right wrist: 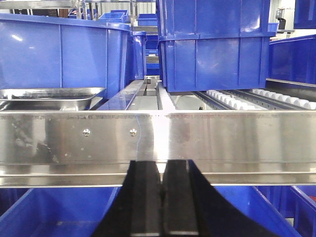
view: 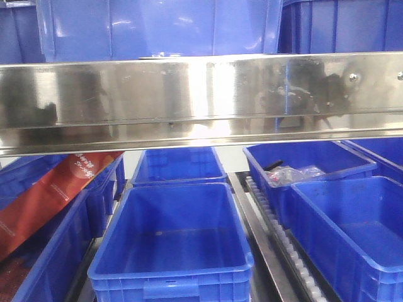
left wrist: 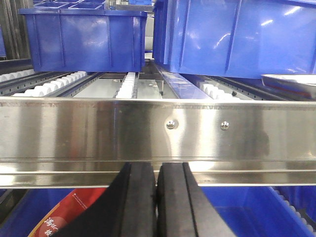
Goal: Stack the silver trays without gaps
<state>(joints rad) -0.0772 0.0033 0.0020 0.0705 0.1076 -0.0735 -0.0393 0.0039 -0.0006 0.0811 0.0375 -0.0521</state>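
— Steel rail [view: 201, 94] and blue bins [view: 173, 239] fill the front view.
— Only the wrist views show the claws: left claw [left wrist: 157, 170] and right claw [right wrist: 162, 168], two, each pressed together, pinching nothing.
— Trays?
— One silver tray [right wrist: 49, 96] behind the rail, left in the right wrist view; one tray edge [left wrist: 291, 81] at right in the left's. I cannot tell whether they are the same tray.

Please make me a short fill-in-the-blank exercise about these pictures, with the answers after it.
1. The left gripper and the right gripper are both ___, holding nothing.
2. In the right wrist view, the tray lies to the gripper's ___.
3. The bins are all ___.
4. In the left wrist view, the rail shows ___ screws.
Answers: shut; left; blue; two.
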